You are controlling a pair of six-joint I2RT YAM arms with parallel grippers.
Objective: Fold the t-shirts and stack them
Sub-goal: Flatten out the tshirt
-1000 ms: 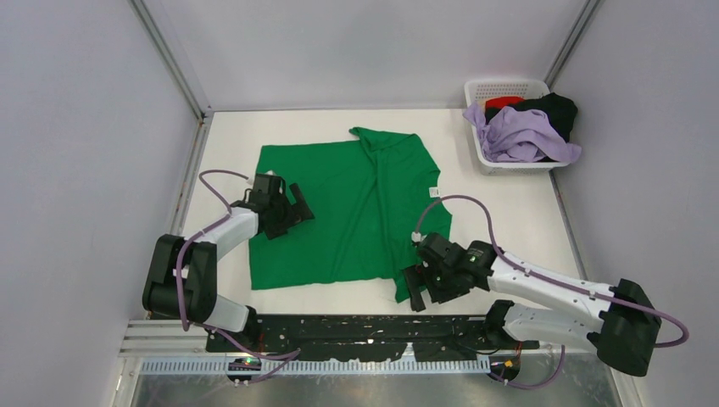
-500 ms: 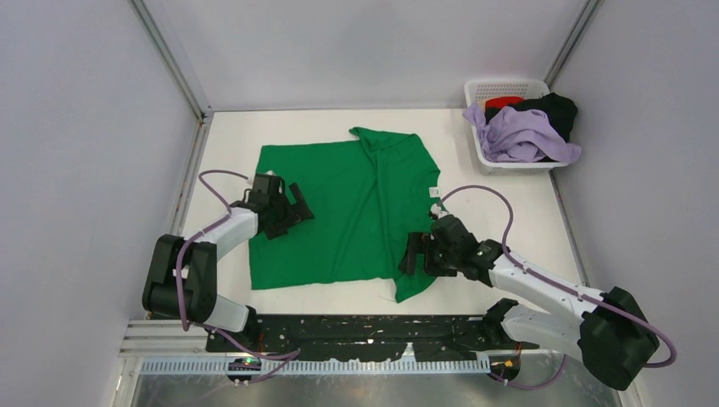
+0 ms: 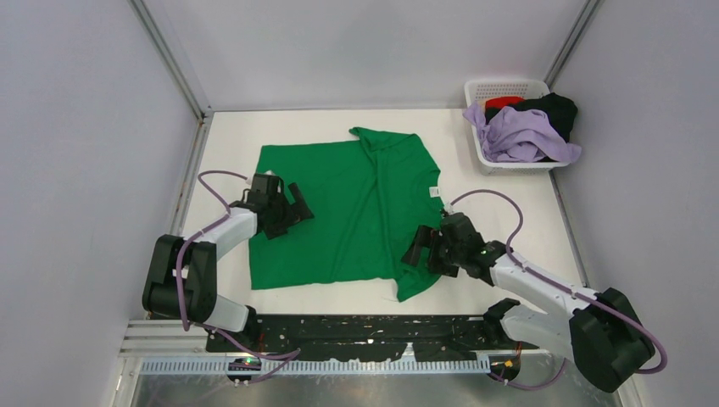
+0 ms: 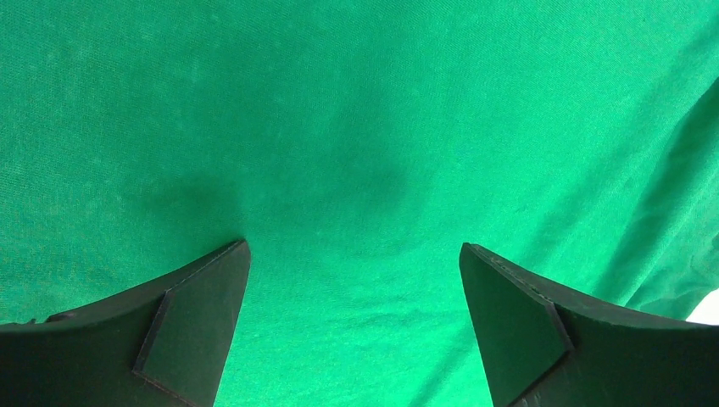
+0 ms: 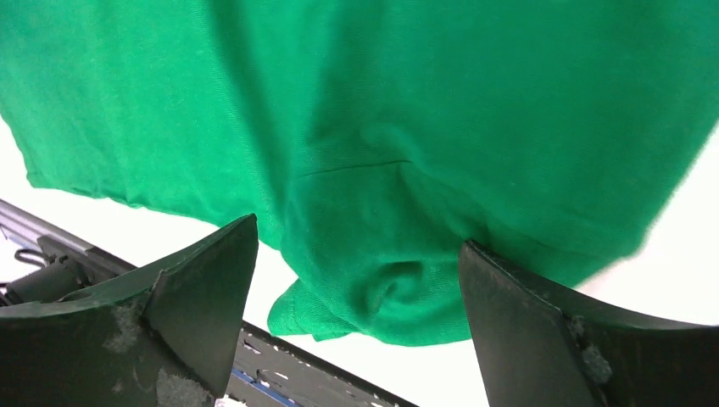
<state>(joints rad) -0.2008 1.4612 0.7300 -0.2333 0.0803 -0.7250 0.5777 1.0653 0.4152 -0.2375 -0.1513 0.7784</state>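
Green shirt (image 3: 339, 212) lies part-folded on tabletop (image 3: 237, 140); left claw (image 4: 352, 254) and right claw (image 5: 356, 233) both released over it.

We see the green t-shirt (image 3: 339, 212) as soft, matt cloth. In the left wrist view its fine knit shows, smooth with shallow creases. The lavender t-shirt (image 3: 521, 140) and the black t-shirt (image 3: 561, 110) at far right look like the same dull, limp cloth. They lie in a basket (image 3: 496, 87) of white slotted plastic. The table (image 3: 509, 203) is smooth, matt white. The left pincer (image 4: 353, 254) has matt black fingers (image 4: 191, 326), hard plastic by the look. The right pincer (image 5: 356, 250) has fingers (image 5: 530, 339) of the same stuff, with pale rough scuffs. The right arm (image 3: 543, 284) wears a glossy white shell, and the near rail (image 3: 161, 346) is ribbed bare metal.
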